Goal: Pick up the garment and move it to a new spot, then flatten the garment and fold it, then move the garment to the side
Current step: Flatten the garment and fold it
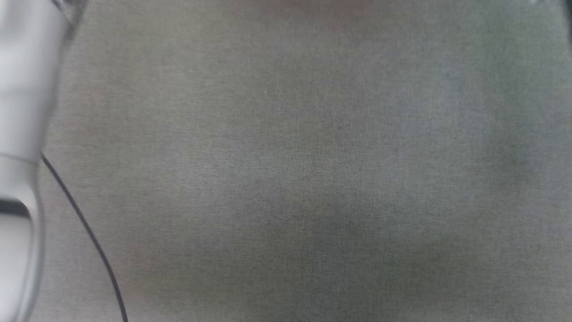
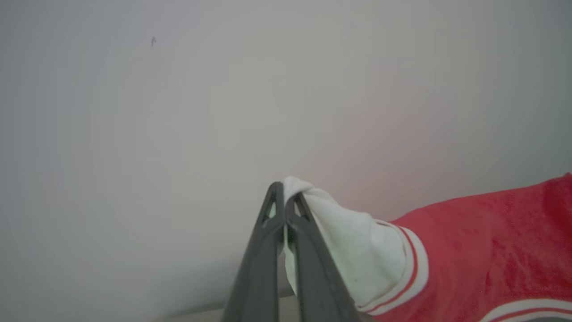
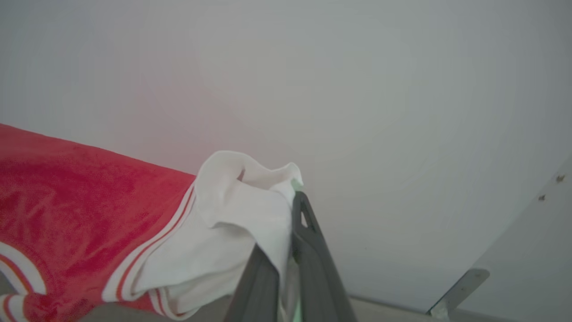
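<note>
Jersey held up by both sleeve ends.
The garment (image 2: 482, 250) lies at the lower right of the left wrist view and the lower left of the right wrist view. The left gripper (image 2: 283, 192) and right gripper (image 3: 292, 201) each have jaws pinched tight on a white cuff (image 2: 348, 241). It looks soft, light and floppy, so the cuffs seem sound holds.

Pale forearm (image 1: 20, 134) with dark band, thin black cable (image 1: 85, 232) beside it; left claw (image 2: 283, 192), right claw (image 3: 296, 203) dark grey, slotted tips
</note>
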Motion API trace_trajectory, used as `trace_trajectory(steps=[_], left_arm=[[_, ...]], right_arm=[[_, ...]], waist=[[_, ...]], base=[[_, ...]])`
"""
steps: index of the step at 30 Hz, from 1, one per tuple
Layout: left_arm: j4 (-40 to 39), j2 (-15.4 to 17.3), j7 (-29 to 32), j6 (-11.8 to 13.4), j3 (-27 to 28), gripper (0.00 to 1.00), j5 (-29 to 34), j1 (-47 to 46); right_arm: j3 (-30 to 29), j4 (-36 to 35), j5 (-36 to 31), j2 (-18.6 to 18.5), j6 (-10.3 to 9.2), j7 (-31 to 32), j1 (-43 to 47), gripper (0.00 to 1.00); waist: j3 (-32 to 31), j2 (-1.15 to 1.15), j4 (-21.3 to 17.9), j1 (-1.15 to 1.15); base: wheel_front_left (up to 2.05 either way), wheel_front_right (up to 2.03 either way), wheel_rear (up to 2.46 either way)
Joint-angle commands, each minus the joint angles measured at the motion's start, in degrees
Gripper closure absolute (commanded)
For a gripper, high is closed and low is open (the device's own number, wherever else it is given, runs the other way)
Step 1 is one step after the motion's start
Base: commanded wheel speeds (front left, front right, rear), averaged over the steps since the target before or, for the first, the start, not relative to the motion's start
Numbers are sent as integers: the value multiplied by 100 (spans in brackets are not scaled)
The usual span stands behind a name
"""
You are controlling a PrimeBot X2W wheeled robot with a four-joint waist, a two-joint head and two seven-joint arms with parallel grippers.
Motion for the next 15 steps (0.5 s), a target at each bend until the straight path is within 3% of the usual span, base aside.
trace_trajectory(steps=[1,4,10,15], left_arm=[[105,13,104,-84,-27,100,-104,255],[268,29,411,-259,-101,100,-207,733],[195,177,1159,-471,-147,100,-558,1833],[-467,503,1645,-362,-144,100,-813,2863]], right_arm=[[91,106,319,21,-8,218,246,100],[303,45,1094,2,-8,762,641,100],[854,-644,2359,-436,-8,1986,1662,100],[1145,-1391,3093,-945,-9,2789,2531,100]], waist=[[-188,0,48,0],[-430,0,42,0],[-959,0,-1,0],[-1346,0,-44,0]], base=[[0,0,0],[0,0,0],[0,0,0],[0,0,0]])
